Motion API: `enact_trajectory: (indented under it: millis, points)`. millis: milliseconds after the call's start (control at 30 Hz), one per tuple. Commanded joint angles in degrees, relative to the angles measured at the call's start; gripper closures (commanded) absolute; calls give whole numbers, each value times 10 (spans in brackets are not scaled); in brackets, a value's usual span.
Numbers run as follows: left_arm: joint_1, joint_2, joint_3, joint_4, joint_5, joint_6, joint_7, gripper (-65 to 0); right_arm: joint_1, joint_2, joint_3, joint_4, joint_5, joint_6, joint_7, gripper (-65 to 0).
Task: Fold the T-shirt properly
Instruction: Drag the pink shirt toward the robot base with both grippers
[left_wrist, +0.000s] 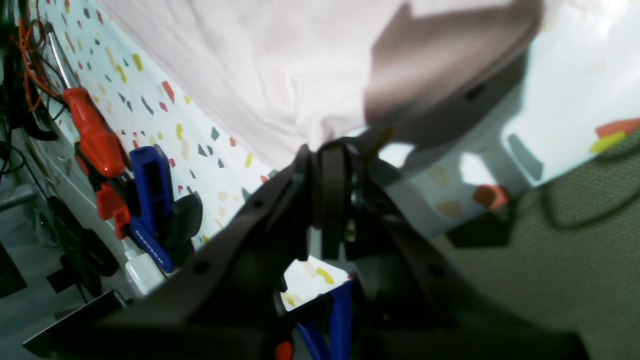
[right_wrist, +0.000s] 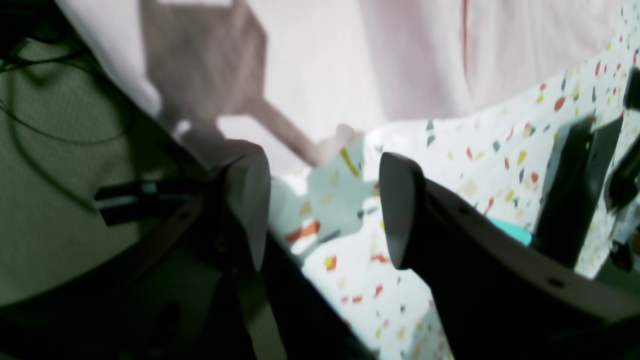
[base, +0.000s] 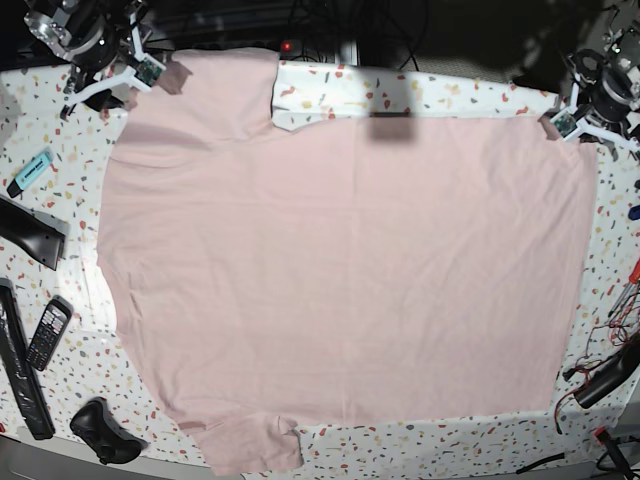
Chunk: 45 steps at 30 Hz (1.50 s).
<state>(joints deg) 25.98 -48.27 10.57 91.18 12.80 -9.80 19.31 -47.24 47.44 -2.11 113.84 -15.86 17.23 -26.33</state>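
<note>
Left claw (left_wrist: 325, 150) pinches the T-shirt (base: 340, 290) corner, right claw (right_wrist: 325, 220) spread; shirt lies flat, long axis left-right.

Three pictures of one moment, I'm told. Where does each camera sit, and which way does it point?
Left wrist: on the left arm, looking along the left gripper, shut on the T-shirt edge.
Right wrist: on the right arm, looking past the open right gripper at the speckled table.
Base: overhead, looking down on the spread shirt, both arms at the far corners.
All three share the pink shirt and the table.
</note>
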Motion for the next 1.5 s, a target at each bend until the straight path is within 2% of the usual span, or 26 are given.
enact_trajectory:
  millis: [0, 133, 233, 433, 500, 633, 667, 733, 867, 1000, 1100, 1300, 1467]
  points:
    - [-2, -10, -5, 6, 2, 4, -5, 0, 4, 8, -1, 3, 0, 0, 6, -340]
    - [-4, -10, -5, 7, 2, 4, -5, 0, 44, 4, -49, -16, 0, 4, 5, -340]
    - [-4, -10, -5, 6, 2, 4, -4, 0, 92, -15, -101, -42, -5, 3, -1, -340]
    - [-4, -10, -5, 6, 8, 4, -5, 0, 169, -44, -185, -76, -6, 4, -51, -324]
    - [-4, -10, -5, 6, 8, 4, -5, 0, 179, -48, -200, -76, -6, 4, -70, -243]
    - [-4, -10, -5, 6, 8, 4, -5, 0, 180, -49, -203, -76, -7, 4, -103, -31]
    - [-4, -10, -5, 6, 8, 4, -5, 0, 180, -49, -203, -75, -14, 3, -115, 0]
    - [-4, -10, -5, 6, 8, 4, -5, 0, 180, -49, -203, -70, -35, 3, -126, 0]
    - [-4, -10, -5, 6, 8, 5, -4, 0, 174, -36, -203, -31, -36, -6, -132, 0]
    - [-4, -17, -5, 7, 8, 5, 4, 0, 146, -12, -182, 21, -36, -6, -186, 0]
    - [-4, -24, -5, 7, 8, 5, 4, 0, 101, 0, -148, 50, -36, -6, -191, 0]
    - [-4, -26, -5, 7, 8, 5, 12, 0, -8, 0, -75, 101, -34, -6, -191, 0]
    - [7, -32, -5, 8, 8, 4, 28, 0, -83, -2, -45, 131, -35, -18, -189, 0]
